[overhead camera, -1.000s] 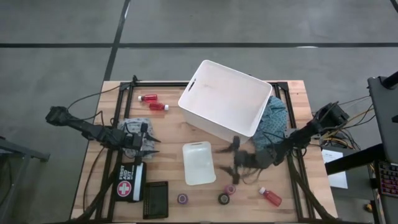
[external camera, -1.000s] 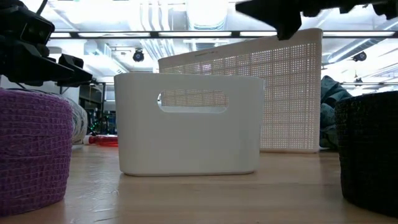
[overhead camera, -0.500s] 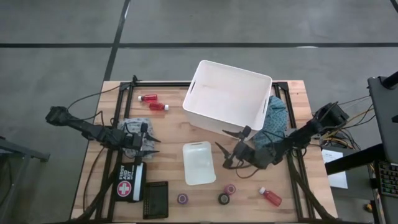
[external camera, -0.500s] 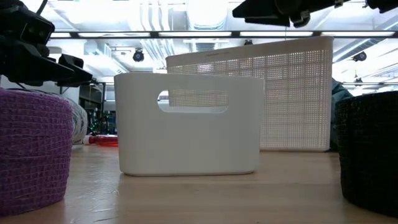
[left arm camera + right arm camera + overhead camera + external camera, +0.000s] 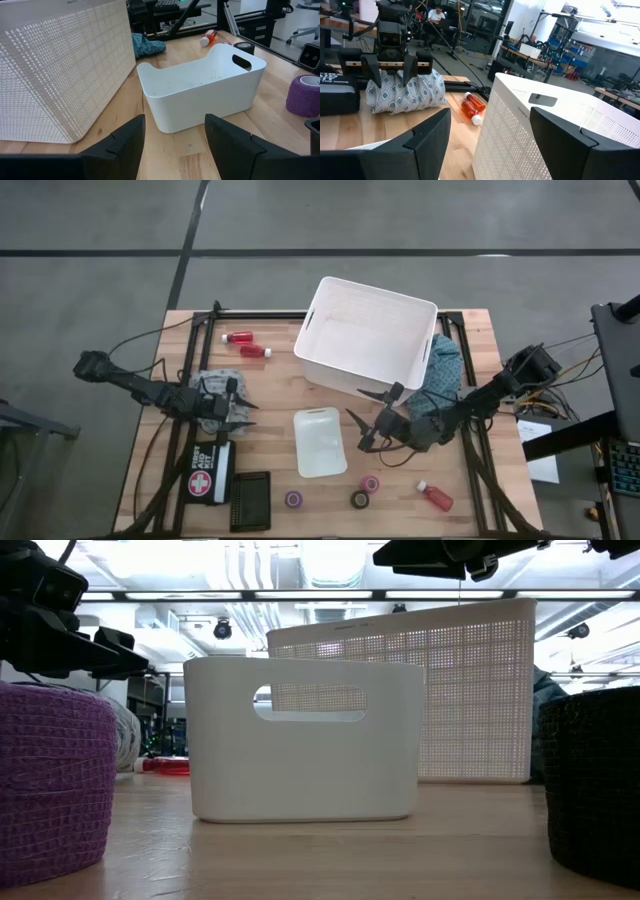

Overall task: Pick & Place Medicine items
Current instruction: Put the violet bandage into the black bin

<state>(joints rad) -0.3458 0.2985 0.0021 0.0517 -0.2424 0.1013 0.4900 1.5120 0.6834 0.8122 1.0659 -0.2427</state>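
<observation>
Since a second ago the big basket (image 5: 366, 348) has shifted toward the table's far right and levelled out; the right gripper (image 5: 372, 418) has swung nearer it, fingers spread wide and empty. Nearest lie three tape rolls (image 5: 360, 499) and a red bottle (image 5: 435, 496). Farther off, the left gripper (image 5: 240, 414) hovers part-open, empty. Farthest, two red bottles (image 5: 246, 344) lie by the basket.

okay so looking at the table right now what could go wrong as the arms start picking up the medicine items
1. The right gripper hovers open between the big white basket and the small white bin; reaching on may bump either.
2. The red bottle and tape rolls lie near the table's front edge and may roll off if nudged.
</observation>
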